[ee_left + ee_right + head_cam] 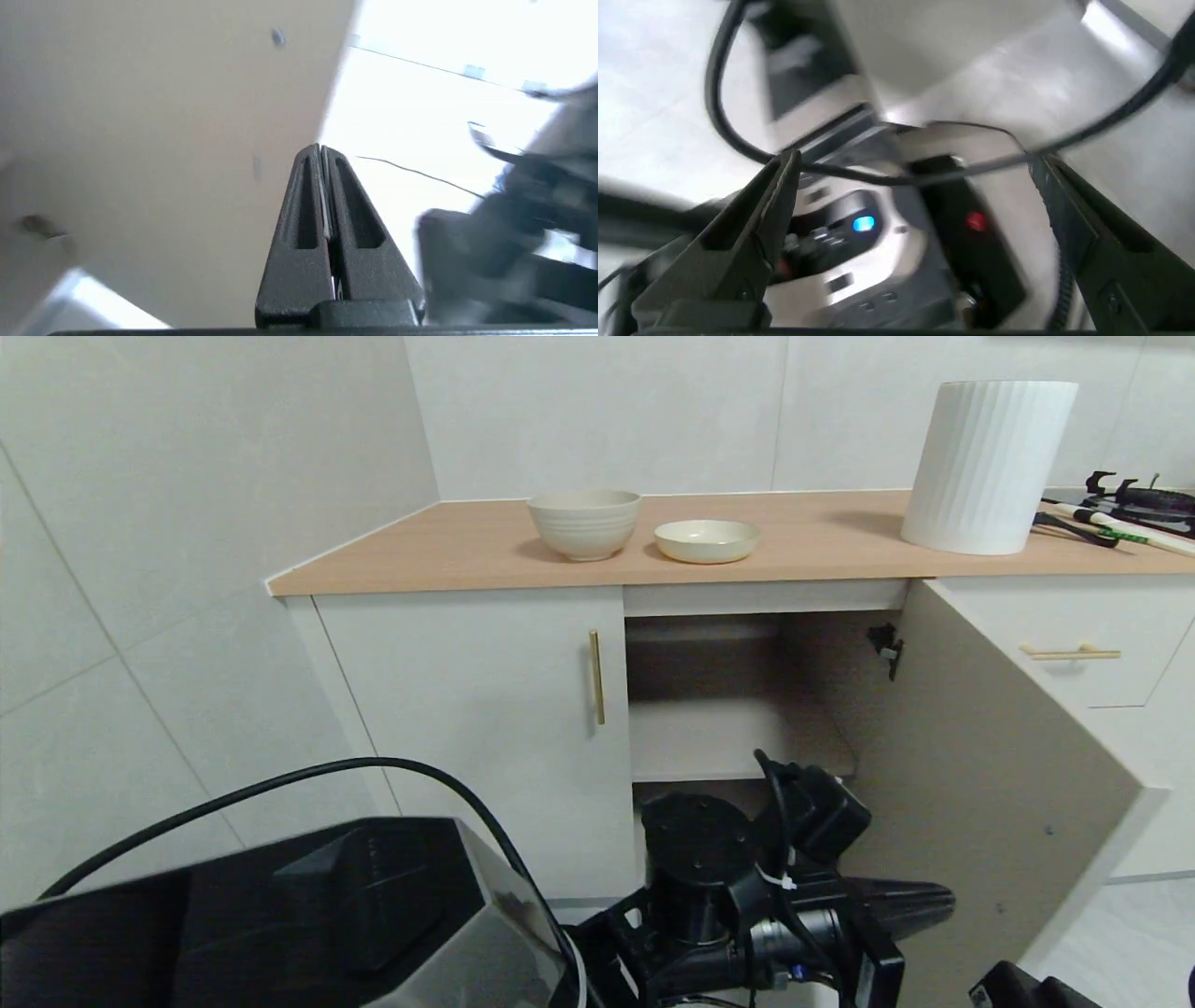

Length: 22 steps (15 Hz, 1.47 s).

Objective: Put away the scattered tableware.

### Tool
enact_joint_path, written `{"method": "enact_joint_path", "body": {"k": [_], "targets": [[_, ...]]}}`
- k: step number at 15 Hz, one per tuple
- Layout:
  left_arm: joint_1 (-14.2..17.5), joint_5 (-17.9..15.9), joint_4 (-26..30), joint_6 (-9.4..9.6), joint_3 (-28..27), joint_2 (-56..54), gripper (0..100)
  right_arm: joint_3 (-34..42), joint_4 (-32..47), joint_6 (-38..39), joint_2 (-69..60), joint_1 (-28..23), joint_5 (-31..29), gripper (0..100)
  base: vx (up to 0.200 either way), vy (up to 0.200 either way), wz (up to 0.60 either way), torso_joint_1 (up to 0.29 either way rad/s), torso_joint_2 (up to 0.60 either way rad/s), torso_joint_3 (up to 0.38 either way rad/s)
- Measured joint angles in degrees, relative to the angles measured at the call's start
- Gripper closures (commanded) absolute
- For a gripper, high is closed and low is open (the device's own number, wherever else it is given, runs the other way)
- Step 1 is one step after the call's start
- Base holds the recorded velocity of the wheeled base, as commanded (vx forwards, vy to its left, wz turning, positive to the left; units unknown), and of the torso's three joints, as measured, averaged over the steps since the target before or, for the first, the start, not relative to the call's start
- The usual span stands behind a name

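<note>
A beige ribbed bowl (pixel 584 523) and a shallow cream dish (pixel 707 539) stand side by side on the wooden countertop (pixel 448 555). Below them the cabinet is open, with a bare shelf (pixel 728 737) inside. My left gripper (pixel 943 897) (pixel 320 159) is low in front of the cabinet, shut with nothing in it, its tip close to the inner face of the open door (pixel 980 756). My right gripper (pixel 917 161) is open wide and holds nothing.
A tall white ribbed canister (pixel 994 467) stands at the right of the countertop, with utensils (pixel 1120 518) lying beyond it. The left cabinet door with its gold handle (pixel 596 689) is closed. A tiled wall runs along the left side.
</note>
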Motion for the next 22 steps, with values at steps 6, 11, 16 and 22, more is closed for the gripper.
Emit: {"method": "enact_joint_path", "body": {"k": [6, 11, 16, 22], "targets": [[10.1, 1.9, 1.4, 0.15, 5.7, -4.6, 100, -3.0, -0.1, 0.2, -1.5, -2.9, -7.2, 0, 0.000, 0.000, 0.00, 0.000, 0.00, 0.000], [17.2, 2.0, 11.8, 0.35, 16.4, -20.0, 100, -7.0, -0.2, -0.2, -0.9, -5.4, -11.4, 0, 0.000, 0.000, 0.00, 0.000, 0.00, 0.000], [27.9, 2.2, 25.3, 0.38, 24.7, -39.5, 0, -14.4, 0.6, -0.2, 1.8, -7.4, -13.1, 0, 0.000, 0.000, 0.00, 0.000, 0.00, 0.000], [39.2, 4.0, 39.9, 0.28, 26.2, -55.2, 0, -28.6, 13.3, -0.2, 7.4, -11.3, -14.7, 0, 0.000, 0.000, 0.00, 0.000, 0.00, 0.000]]}}
